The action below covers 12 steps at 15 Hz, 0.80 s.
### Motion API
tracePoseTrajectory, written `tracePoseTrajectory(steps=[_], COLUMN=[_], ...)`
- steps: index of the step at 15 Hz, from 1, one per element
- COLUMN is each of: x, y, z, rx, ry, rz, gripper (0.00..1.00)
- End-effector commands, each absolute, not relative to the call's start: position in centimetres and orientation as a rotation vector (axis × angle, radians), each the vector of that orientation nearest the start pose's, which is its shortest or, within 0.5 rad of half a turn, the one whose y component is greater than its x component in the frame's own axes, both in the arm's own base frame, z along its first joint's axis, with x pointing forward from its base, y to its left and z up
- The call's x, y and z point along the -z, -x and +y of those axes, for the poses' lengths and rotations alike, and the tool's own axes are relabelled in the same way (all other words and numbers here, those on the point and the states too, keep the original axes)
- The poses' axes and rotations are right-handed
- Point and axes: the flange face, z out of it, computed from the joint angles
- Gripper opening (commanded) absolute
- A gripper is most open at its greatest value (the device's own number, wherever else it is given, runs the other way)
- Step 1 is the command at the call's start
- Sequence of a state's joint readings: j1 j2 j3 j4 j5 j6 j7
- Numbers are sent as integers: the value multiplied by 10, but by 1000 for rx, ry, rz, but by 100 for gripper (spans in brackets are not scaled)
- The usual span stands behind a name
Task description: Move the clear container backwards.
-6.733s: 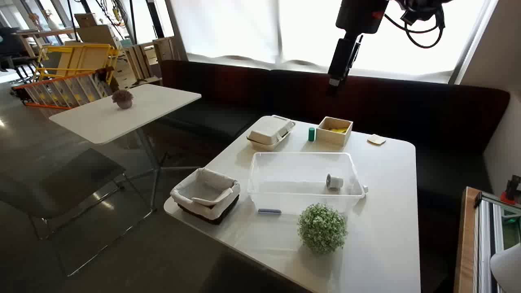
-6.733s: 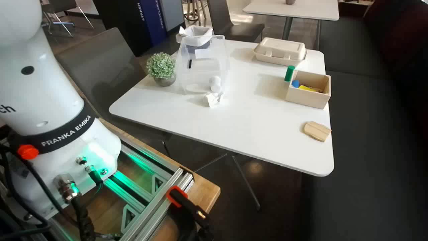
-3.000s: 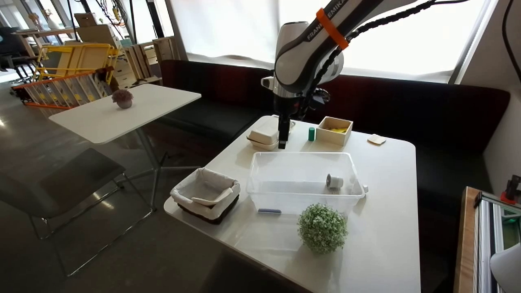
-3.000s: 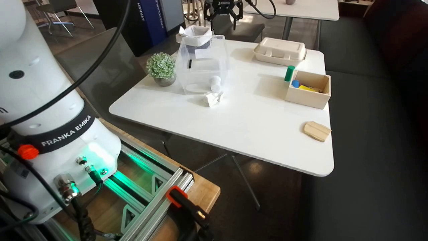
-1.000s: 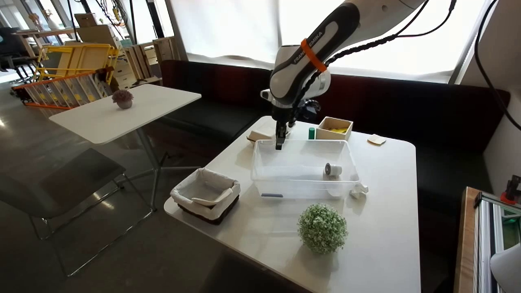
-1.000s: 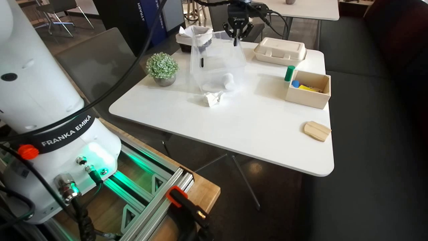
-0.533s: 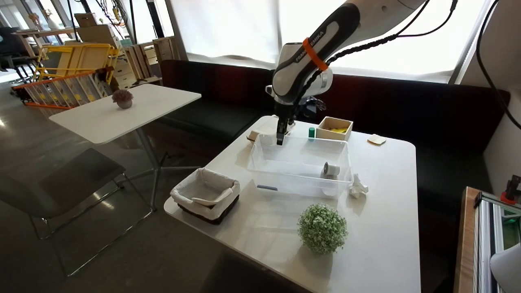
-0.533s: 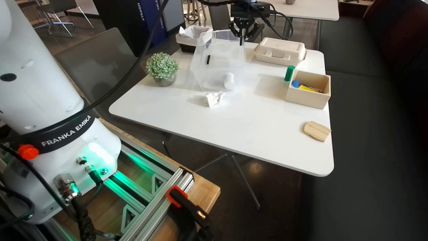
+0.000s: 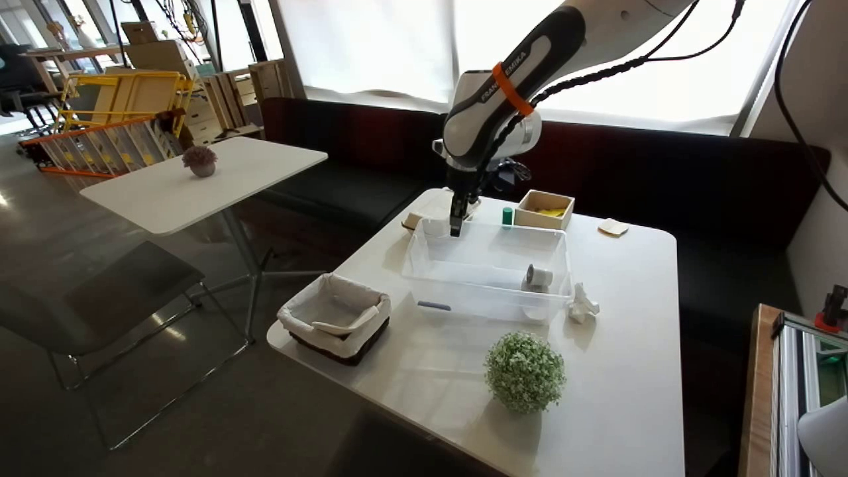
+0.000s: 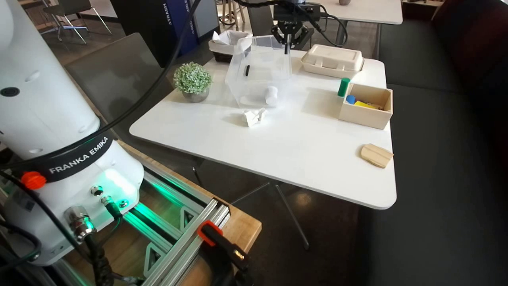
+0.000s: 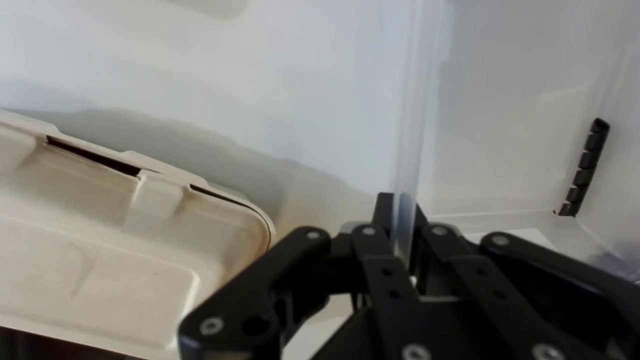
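In an exterior view, the clear container [image 9: 477,265], a wide, shallow bin of see-through plastic with a whitish rim, extends from the jaws rightward and toward the camera over a white table [image 9: 623,344]. A small white cylinder [image 9: 539,275] lies on its side inside, at the end away from the jaws; a dark strip [image 9: 434,305] shows through the wall opposite them. The gripper [image 9: 456,232] points down at the far rim, near its left end. From this side the gap between its fingers cannot be judged, and it hides part of a lidded box [image 9: 430,211] just behind.

In an exterior view, the fingers [image 10: 287,49] stand close together at the container's rim, with the container below and left of them. Its faint walls are hard to trace. Some crumpled paper [image 10: 254,117] lies well apart from the jaws, just off the container's end; whether paper and plastic touch cannot be told.

In the wrist view, the clear rim runs between the fingers, and the jaws pinch it. The inside opens right of them, the dark strip showing as a coil at the foot of a wall; the lidded box, cut off by the frame, lies left of them.
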<state>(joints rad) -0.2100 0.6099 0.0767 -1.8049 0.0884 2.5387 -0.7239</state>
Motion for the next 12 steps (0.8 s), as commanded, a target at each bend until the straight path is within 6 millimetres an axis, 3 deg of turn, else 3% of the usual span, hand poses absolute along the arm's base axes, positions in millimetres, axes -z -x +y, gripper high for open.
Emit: tracePoseTrajectory(steps=[1,12], x=[-219,-212], y=[-660,-671], z=[-94,-100], rx=[238,214], ry=[2998,3046], rz=[-772,-662], gripper=[6,2])
